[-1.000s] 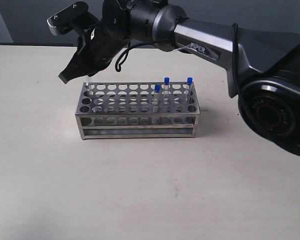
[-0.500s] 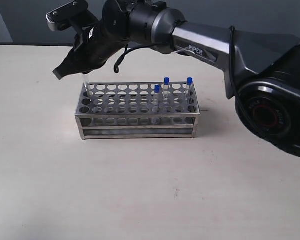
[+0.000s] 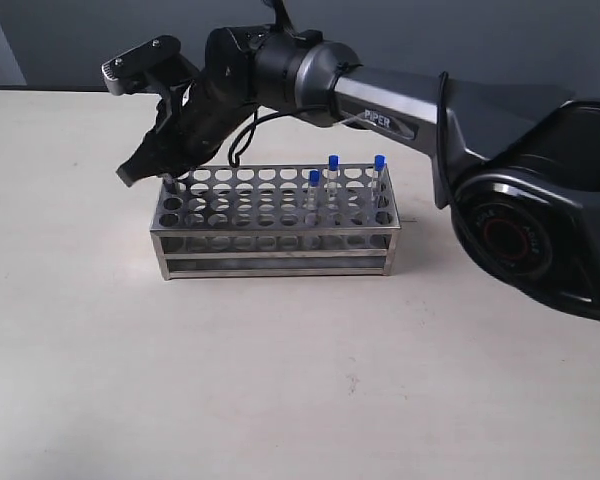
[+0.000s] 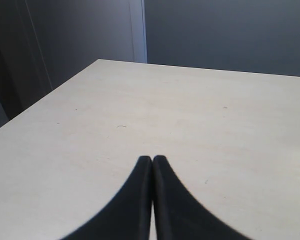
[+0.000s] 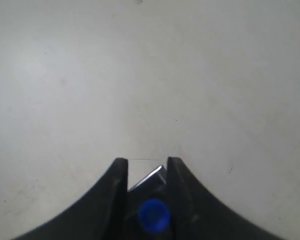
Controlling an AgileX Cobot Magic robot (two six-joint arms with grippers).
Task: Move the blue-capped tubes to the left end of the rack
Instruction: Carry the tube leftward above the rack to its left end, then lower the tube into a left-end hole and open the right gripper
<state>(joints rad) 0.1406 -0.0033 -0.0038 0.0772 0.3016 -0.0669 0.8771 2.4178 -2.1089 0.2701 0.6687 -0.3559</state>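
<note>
Nearest me is bare table (image 3: 280, 380), then the rack (image 3: 276, 222) standing on it. Three blue-capped tubes (image 3: 333, 172) stand upright near its right end. At the far left corner my right gripper (image 3: 148, 172) is opening around the fourth tube (image 5: 154, 215), with the blue cap between its fingers and the lower part down at an end hole. My left gripper (image 4: 152, 159) hangs over the table, fingers pressed together.
</note>
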